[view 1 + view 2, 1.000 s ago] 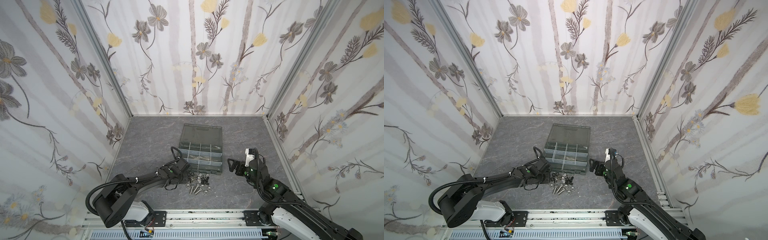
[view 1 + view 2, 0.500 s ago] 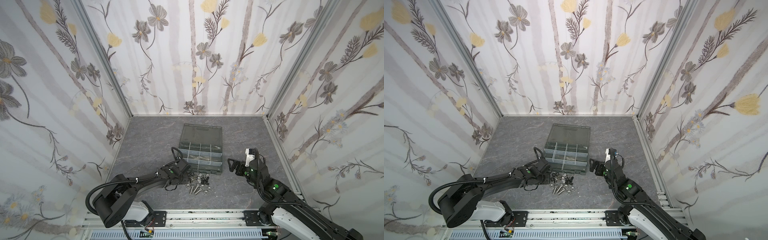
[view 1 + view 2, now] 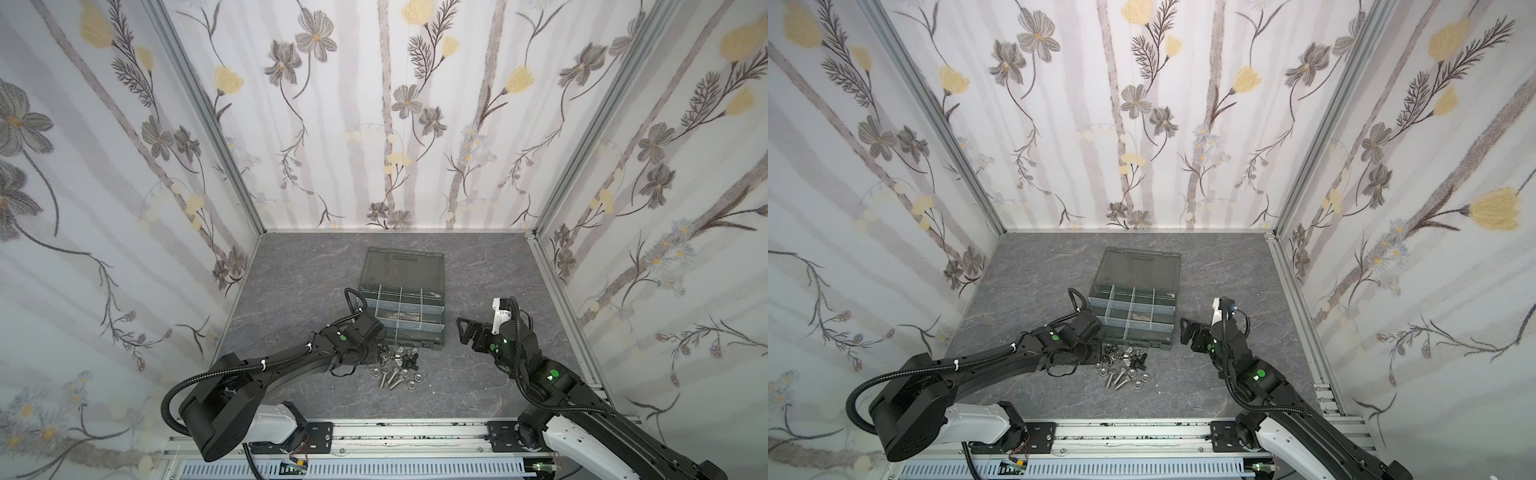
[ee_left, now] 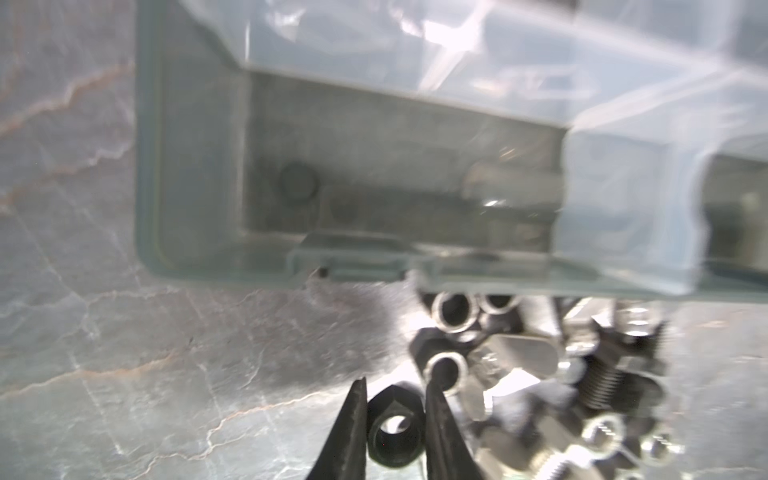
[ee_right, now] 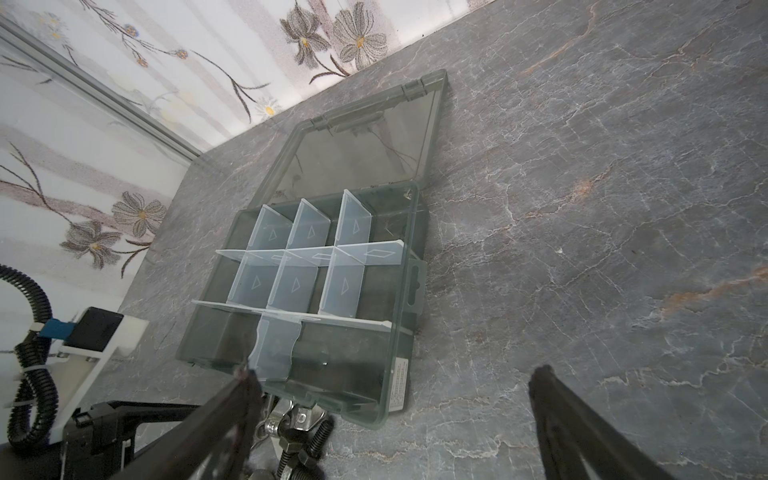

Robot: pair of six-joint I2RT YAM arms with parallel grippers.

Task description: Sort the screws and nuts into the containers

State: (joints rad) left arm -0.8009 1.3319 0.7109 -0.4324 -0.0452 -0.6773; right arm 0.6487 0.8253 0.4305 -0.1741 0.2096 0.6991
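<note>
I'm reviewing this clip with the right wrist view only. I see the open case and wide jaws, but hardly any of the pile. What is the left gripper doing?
Observer: In the left wrist view the left gripper is closed on a black nut at the edge of the pile.
Operator: Anything sorted yet?
Observer: That view shows a silver piece, too blurred to name, in the corner compartment nearest the pile.
Operator: And where is the right gripper?
Observer: In both top views the right gripper hangs open to the right of the organiser case, apart from the pile.
</note>
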